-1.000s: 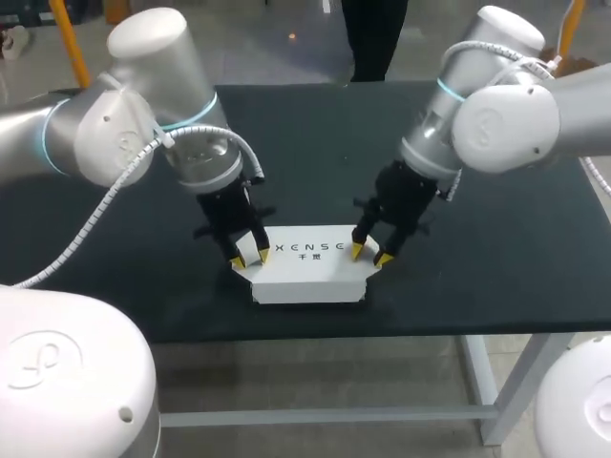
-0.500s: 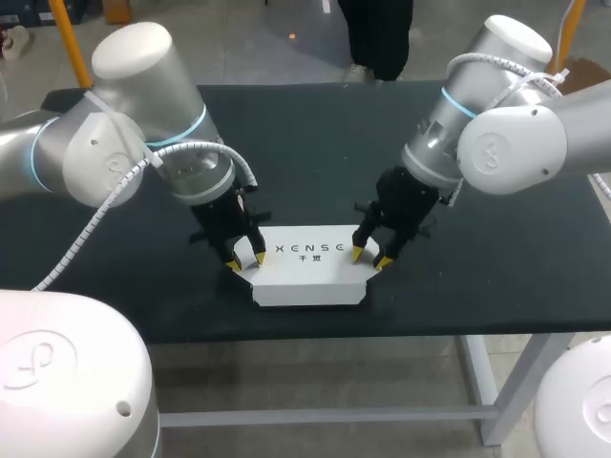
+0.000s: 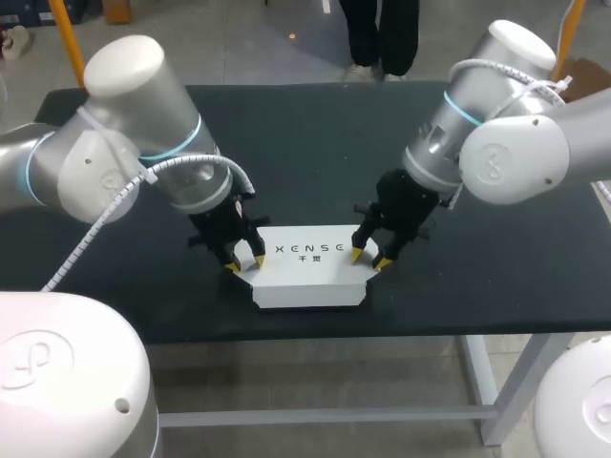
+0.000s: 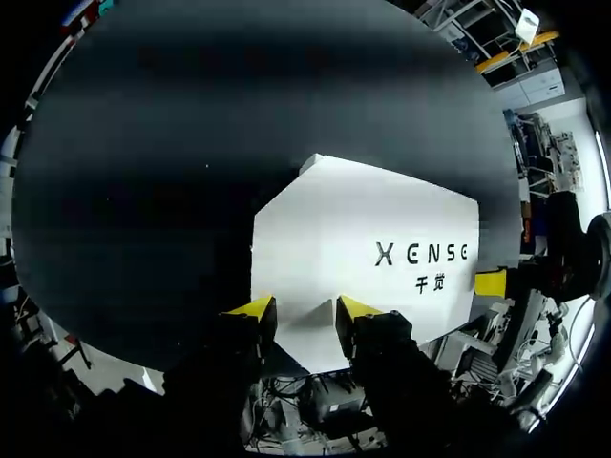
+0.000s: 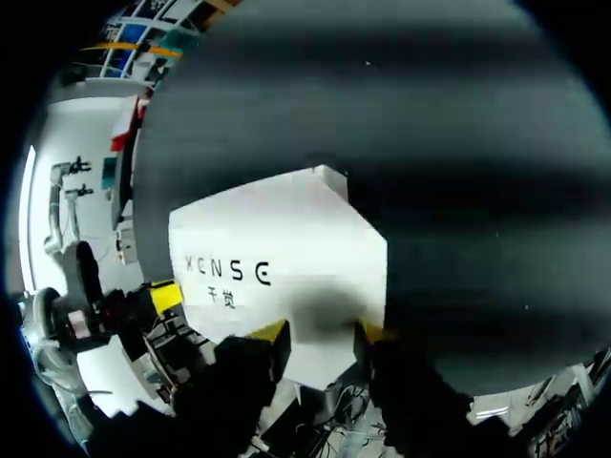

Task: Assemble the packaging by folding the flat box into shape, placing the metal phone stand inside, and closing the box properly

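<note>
Left arm swung nearer, white box lying lengthwise left-to-right

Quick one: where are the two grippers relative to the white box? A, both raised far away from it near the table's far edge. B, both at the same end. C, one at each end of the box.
C: the left gripper is at the left end of the white box, and the right gripper is at its right end.
</note>
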You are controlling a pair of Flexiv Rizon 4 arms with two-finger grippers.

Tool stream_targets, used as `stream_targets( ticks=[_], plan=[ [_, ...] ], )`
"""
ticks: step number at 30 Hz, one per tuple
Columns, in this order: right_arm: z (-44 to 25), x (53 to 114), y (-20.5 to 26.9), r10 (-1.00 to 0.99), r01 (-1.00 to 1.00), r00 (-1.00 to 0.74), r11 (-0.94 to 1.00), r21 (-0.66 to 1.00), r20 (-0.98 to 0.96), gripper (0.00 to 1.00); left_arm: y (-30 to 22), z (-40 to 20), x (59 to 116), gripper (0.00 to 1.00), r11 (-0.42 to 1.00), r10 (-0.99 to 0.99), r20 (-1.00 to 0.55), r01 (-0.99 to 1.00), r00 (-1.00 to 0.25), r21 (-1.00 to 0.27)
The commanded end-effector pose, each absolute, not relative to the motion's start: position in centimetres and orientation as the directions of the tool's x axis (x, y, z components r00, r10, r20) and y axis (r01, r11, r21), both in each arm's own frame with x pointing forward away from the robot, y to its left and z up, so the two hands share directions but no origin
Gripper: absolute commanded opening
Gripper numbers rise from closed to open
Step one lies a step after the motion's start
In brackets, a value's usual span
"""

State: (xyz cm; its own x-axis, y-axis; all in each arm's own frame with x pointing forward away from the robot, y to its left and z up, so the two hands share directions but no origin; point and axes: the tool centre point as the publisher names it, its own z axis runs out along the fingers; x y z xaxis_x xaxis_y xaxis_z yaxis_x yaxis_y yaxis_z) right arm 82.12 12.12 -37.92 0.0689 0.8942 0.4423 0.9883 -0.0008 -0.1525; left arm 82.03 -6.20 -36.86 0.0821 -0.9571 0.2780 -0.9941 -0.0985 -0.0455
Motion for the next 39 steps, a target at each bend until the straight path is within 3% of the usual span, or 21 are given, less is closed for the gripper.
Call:
stream_targets(
  ticks=[1, 39],
  plan=[
    [-38.3, 82.0, 12.1, 0.887, 0.990, 0.065, -0.001, -0.139, 0.457, 0.48, -6.1, -37.3, 81.8, 0.45, -0.095, -0.954, 0.290, -0.994, 0.075, -0.056],
    [-39.3, 82.2, 12.5, 0.811, 0.995, 0.045, 0.014, -0.097, 0.583, 0.48, -6.4, -38.3, 81.7, 0.45, -0.025, -0.853, 0.522, -0.994, -0.033, -0.103]
  ],
)
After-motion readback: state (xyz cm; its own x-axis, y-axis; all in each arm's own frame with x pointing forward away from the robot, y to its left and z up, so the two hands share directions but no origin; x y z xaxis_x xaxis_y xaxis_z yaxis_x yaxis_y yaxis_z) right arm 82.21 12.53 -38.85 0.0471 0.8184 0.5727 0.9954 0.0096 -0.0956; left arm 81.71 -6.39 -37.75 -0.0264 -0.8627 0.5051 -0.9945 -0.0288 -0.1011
